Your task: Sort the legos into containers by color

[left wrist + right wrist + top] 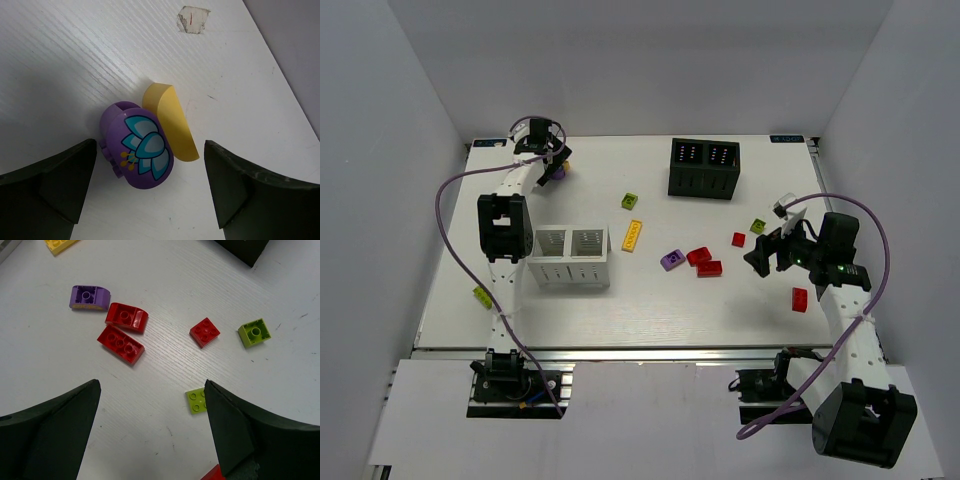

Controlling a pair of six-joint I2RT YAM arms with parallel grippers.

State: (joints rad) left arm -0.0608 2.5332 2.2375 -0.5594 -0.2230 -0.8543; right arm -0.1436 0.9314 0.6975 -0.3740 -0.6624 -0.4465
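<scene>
White table [650, 300], left gripper [150, 160] spread over purple lego [135, 155]; right gripper [152, 400] spread

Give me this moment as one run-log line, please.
left claw open over purple flower brick, yellow curved brick | right claw open, empty, facing red bricks

A white table [650, 300] with a fine wood-grain finish fills the scene. Plain pale grey walls close it in on three sides: back wall [640, 60], left wall [380, 200] and right wall [910, 150]. A metal rail [650, 352] runs along the near edge, with a white panel [650, 420] in front of it. Near one table edge the surface has a small chipped patch [192, 19]. The light is even and the shadows are soft.
</scene>
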